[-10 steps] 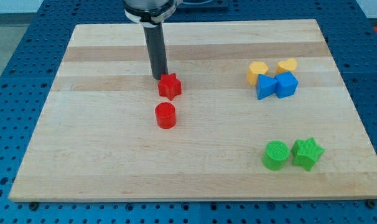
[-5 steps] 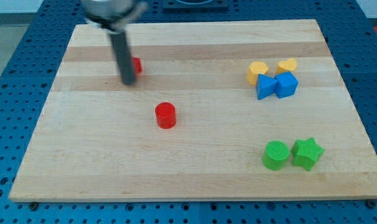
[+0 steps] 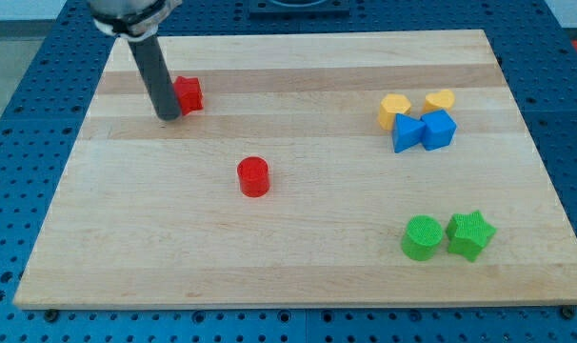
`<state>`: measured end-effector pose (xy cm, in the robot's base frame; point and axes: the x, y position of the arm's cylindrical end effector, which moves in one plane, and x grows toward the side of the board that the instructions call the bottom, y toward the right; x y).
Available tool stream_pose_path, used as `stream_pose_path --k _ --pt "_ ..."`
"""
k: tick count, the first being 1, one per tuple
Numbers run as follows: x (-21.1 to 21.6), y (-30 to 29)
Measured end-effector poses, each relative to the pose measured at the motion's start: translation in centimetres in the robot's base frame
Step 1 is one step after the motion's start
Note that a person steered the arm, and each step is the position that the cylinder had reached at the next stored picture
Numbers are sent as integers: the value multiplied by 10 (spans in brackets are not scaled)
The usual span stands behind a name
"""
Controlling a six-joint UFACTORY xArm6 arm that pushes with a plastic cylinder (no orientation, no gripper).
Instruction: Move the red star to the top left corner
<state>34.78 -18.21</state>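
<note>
Camera view | my tip touching red star | smooth wooden board

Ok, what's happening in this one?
The arm's rod is pushing the red star toward the board's top left corner. My tip sits against the star's left side in the view. The red cylinder sits mid-board, apart from both. The star is not yet in the corner.
</note>
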Motion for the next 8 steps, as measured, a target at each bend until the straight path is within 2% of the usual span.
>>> stream_pose_path --k 1,2,3,4,6,8 --pt "-37 -6" --pt "-18 -1" --pt "16 36" --pt "2 76" --pt "-42 -18" --pt "-57 -38"
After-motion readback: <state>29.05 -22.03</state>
